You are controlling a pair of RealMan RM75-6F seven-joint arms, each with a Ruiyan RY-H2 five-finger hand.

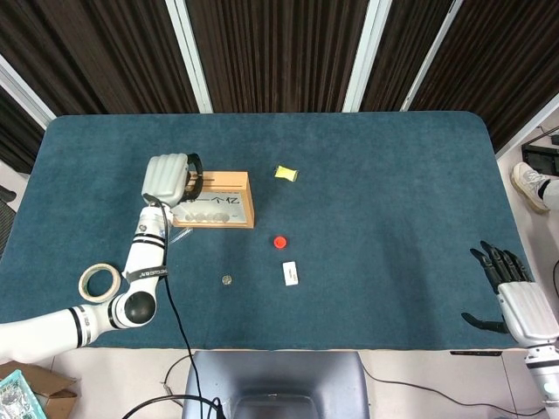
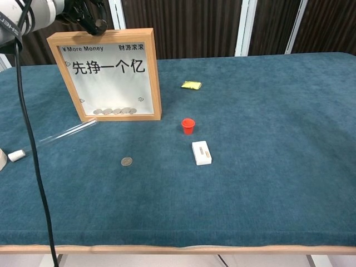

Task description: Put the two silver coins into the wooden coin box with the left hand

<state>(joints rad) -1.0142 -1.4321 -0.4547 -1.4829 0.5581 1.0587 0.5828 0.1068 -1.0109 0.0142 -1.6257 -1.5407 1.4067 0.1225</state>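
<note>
White arms, black joint bands – pale grey hand (image 1: 166,178) backs, black fingers.

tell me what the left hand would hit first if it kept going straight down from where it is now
Most likely the top edge of the wooden coin box: the left hand sits right over its left end. Depth is unclear.
</note>
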